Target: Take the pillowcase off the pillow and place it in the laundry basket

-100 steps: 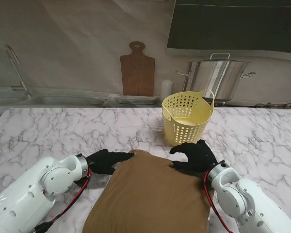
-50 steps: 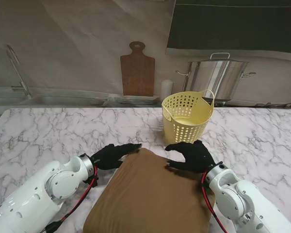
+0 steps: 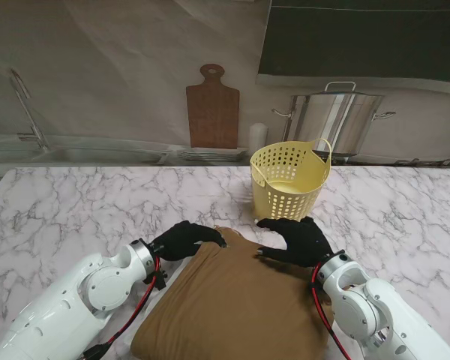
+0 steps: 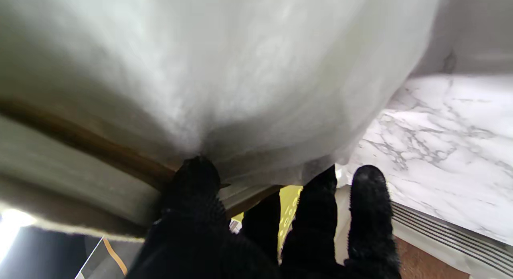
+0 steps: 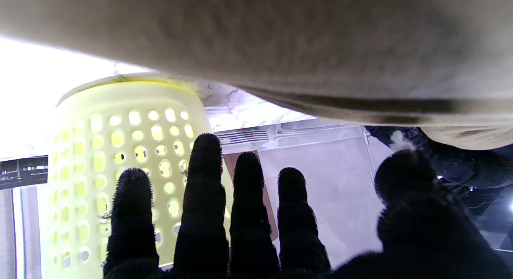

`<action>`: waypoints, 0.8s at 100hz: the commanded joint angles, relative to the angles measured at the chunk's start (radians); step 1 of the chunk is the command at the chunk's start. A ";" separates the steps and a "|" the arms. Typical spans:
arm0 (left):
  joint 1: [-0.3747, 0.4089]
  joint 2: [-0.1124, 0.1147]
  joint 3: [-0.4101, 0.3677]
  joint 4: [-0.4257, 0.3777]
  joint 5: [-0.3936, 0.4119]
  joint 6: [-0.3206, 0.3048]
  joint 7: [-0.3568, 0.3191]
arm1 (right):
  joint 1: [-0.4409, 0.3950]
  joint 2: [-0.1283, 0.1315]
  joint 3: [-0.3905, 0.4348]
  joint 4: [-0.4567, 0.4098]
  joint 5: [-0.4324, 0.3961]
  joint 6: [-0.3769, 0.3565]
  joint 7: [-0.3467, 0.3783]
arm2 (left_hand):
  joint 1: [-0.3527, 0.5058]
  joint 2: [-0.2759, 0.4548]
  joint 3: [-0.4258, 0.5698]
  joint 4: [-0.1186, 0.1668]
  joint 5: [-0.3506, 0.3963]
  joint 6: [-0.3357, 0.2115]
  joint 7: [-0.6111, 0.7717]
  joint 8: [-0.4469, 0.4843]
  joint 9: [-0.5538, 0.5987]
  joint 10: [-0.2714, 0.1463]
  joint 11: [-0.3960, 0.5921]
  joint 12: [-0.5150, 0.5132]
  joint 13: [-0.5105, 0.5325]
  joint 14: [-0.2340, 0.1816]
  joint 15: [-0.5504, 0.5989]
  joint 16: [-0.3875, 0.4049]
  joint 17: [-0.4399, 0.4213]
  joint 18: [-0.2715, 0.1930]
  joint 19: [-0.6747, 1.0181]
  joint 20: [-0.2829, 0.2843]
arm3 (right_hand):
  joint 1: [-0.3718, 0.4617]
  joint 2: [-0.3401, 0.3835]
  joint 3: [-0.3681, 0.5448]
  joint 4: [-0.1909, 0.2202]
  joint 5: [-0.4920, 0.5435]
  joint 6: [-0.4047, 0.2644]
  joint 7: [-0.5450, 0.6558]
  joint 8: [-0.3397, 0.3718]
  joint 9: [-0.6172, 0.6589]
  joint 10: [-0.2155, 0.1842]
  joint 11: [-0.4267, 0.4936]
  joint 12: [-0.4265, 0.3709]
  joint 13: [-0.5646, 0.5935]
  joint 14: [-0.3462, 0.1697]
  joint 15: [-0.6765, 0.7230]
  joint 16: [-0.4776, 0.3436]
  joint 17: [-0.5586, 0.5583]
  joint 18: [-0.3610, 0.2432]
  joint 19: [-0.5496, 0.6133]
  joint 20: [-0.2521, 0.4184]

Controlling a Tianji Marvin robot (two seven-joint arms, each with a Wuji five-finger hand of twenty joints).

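The pillow in its brown pillowcase (image 3: 232,304) lies on the marble table right in front of me. My left hand (image 3: 186,240) is curled over its far left corner. In the left wrist view the white pillow (image 4: 240,70) bulges out past the brown pillowcase hem (image 4: 100,150). The thumb (image 4: 196,182) touches that hem, and the other fingers (image 4: 368,199) stand apart from it. My right hand (image 3: 296,240) rests on the far right corner with straight, spread fingers (image 5: 204,182). The yellow laundry basket (image 3: 289,184) stands upright just beyond the right hand.
A steel stockpot (image 3: 334,120), a wooden cutting board (image 3: 212,112) and a small white jar (image 3: 258,136) line the back counter. A faucet (image 3: 26,109) and sink are at the far left. Marble table (image 3: 82,206) surrounds the pillow.
My left hand slid right from beside the pillow onto its far left corner and curled its fingers there. My right hand shifted slightly left along the far edge.
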 commanded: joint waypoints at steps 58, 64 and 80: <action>0.059 -0.030 -0.105 -0.144 0.111 -0.071 0.159 | 0.057 0.021 -0.030 -0.045 0.126 0.099 0.256 | 0.074 0.037 0.006 -0.001 0.013 0.015 0.128 0.205 0.076 -0.049 0.066 0.079 0.060 -0.043 0.047 0.052 0.011 -0.015 -0.285 0.024 | -0.371 -0.267 0.261 -0.076 -0.217 0.139 -0.176 -0.027 -0.096 0.119 -0.195 -0.230 0.199 0.004 0.098 0.055 0.067 0.050 0.050 0.096; 0.058 -0.030 -0.103 -0.146 0.112 -0.074 0.158 | 0.071 0.020 -0.049 -0.029 0.128 0.084 0.245 | 0.074 0.039 0.007 -0.001 0.013 0.014 0.124 0.204 0.074 -0.050 0.064 0.078 0.061 -0.043 0.047 0.052 0.011 -0.014 -0.285 0.023 | -0.287 -0.341 0.273 -0.066 -0.176 0.127 -0.123 0.021 0.010 0.059 -0.110 -0.189 0.263 -0.045 0.176 0.113 0.081 0.052 0.062 0.110; 0.054 -0.034 -0.097 -0.143 0.114 -0.084 0.177 | 0.112 0.006 -0.106 0.037 0.132 0.044 0.144 | 0.073 0.040 0.006 -0.001 0.014 0.011 0.116 0.203 0.072 -0.052 0.062 0.076 0.061 -0.043 0.045 0.052 0.012 -0.016 -0.283 0.022 | 0.151 -0.393 0.185 0.005 0.136 0.002 0.102 0.080 0.381 -0.136 0.295 0.038 0.462 -0.190 0.637 0.309 0.240 -0.011 0.228 0.206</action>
